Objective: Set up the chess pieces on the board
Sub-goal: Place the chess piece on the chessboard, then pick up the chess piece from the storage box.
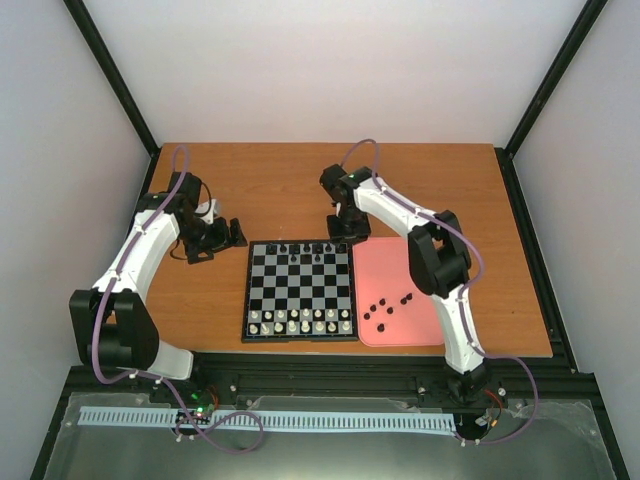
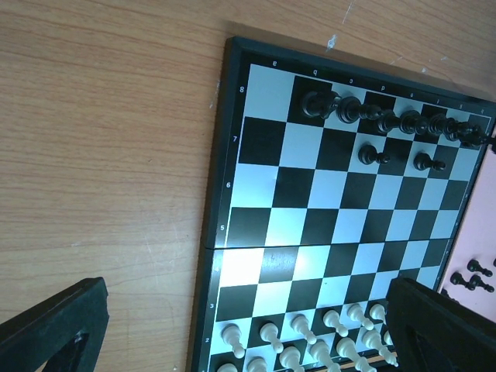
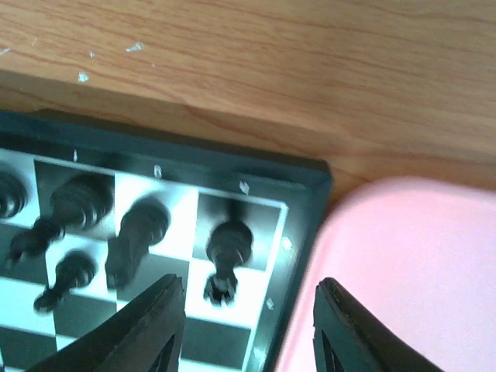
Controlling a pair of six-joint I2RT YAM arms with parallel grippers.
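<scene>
The board (image 1: 246, 300) lies mid-table. Several black chess pieces (image 1: 300, 246) line its far row, with two pawns (image 2: 373, 156) one row in. More black pieces (image 1: 390, 305) lie loose on the pink tray (image 1: 400, 270). My right gripper (image 1: 348, 232) hovers over the board's far right corner. In the right wrist view it is (image 3: 248, 298) open, and a black rook (image 3: 229, 252) stands on the corner square between its fingers (image 3: 151, 322), touching neither. My left gripper (image 1: 225, 238) is open over bare table left of the board; in its own view (image 2: 248, 314) nothing is held.
White pieces (image 1: 300, 322) fill the board's two near rows, also seen in the left wrist view (image 2: 310, 341). The pink tray (image 3: 411, 263) butts against the board's right edge. Brown tabletop (image 1: 270, 190) stretches behind the board, with walls around the table.
</scene>
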